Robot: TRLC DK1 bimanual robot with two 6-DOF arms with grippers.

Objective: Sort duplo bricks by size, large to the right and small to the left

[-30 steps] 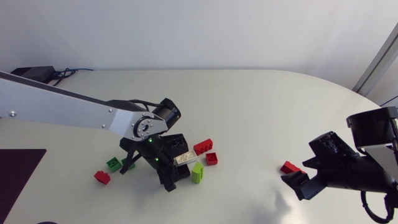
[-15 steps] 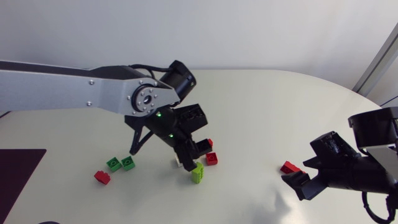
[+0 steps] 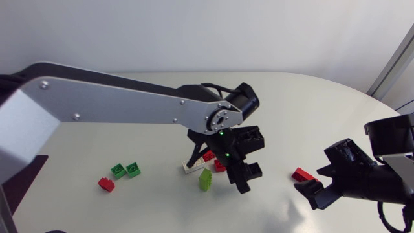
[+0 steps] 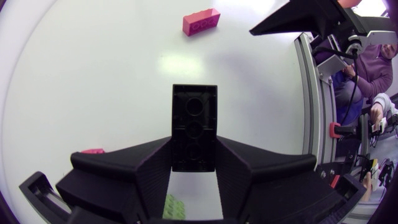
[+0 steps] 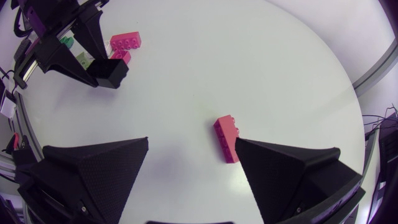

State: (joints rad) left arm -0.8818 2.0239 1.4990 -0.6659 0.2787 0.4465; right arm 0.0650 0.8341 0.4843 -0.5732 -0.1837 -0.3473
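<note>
**Left tool has the black brick: set it down by the red one**

Left tool is pinching the black brick on both long sides. Most of the brick sticks out ahead of the fingers. It's a long one, so I judge it belongs on the right.

The red brick lies well ahead of this tool on the tabletop. It sits just ahead of the right tool, which is spread, holds nothing and isn't touching it.

How I'd do the placement:
- Come down just beside the red brick, not onto it.
- Stay clear of the right tool's fingers, since they crowd that spot.
- Keep the brick level and release only once it's seated on the tabletop.
- Lift straight up so the fingers don't drag it.

Hard to make out:
- In the head view the brick is black on black against the tool, so its outline is unclear.
- I can't tell its height above the tabletop from any view.
- The left wrist view shows only the hollow underside, so there's no stud count.
- Behind the left tool, the white brick and lime brick show, but the red ones next to them are partly covered by the arm.
</note>
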